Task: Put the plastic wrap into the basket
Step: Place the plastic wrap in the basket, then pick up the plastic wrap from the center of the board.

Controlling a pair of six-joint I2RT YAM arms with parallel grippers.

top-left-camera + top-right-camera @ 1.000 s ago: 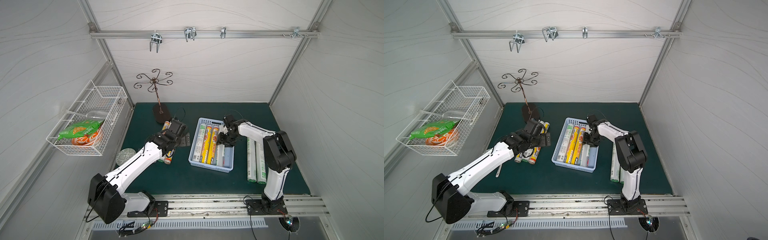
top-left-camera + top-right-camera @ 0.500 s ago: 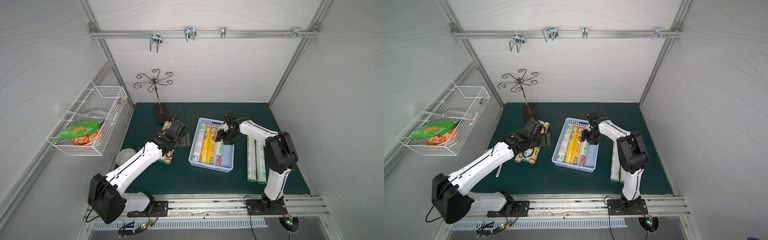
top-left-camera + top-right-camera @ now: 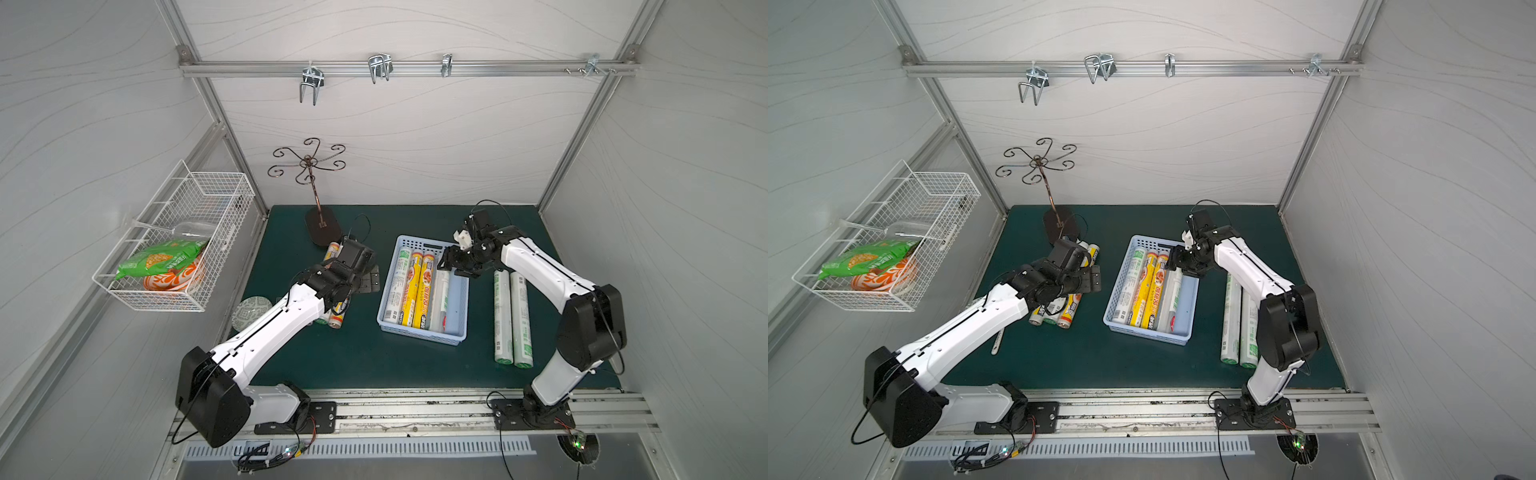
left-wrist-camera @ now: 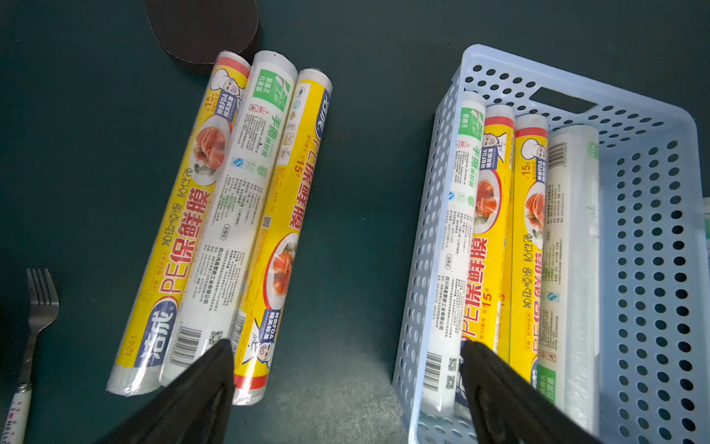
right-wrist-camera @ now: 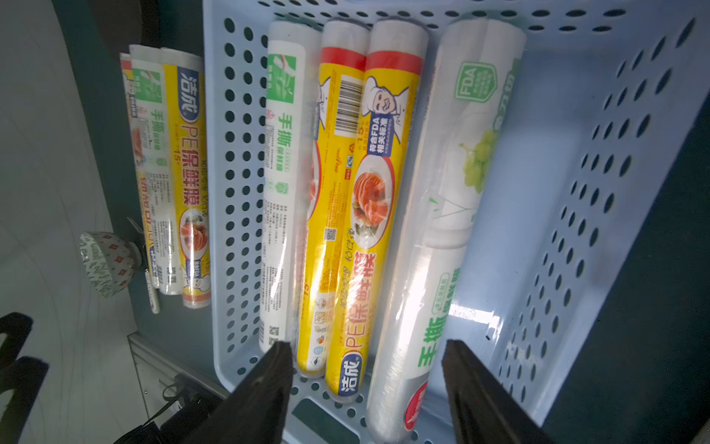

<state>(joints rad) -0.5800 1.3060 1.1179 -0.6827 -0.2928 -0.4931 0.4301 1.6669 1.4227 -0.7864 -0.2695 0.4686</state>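
Observation:
The light-blue basket [image 3: 419,333] [image 3: 1145,335] sits mid-mat and holds several plastic wrap rolls side by side: a white-green one [image 3: 397,286], two yellow ones [image 3: 419,291] and a white one [image 5: 434,230]. My right gripper [image 5: 367,346] [image 3: 455,266] hovers open over the basket's far end, straddling the white roll without touching it. Three more rolls [image 4: 230,215] lie together on the mat left of the basket [image 4: 422,230]. My left gripper [image 4: 345,346] [image 3: 363,276] hangs open above the gap between them and the basket. Two white-green rolls [image 3: 512,318] lie right of the basket.
A dark metal tree stand [image 3: 322,226] rises behind the left rolls. A patterned bowl [image 3: 253,311] and a fork [image 4: 38,307] lie at the mat's left edge. A white wire-mesh basket [image 3: 199,208] with snack bags hangs on the left wall.
My right gripper has spread wider and risen well up over the basket's far end, and the white roll now lies free in the basket. The left arm has not moved.

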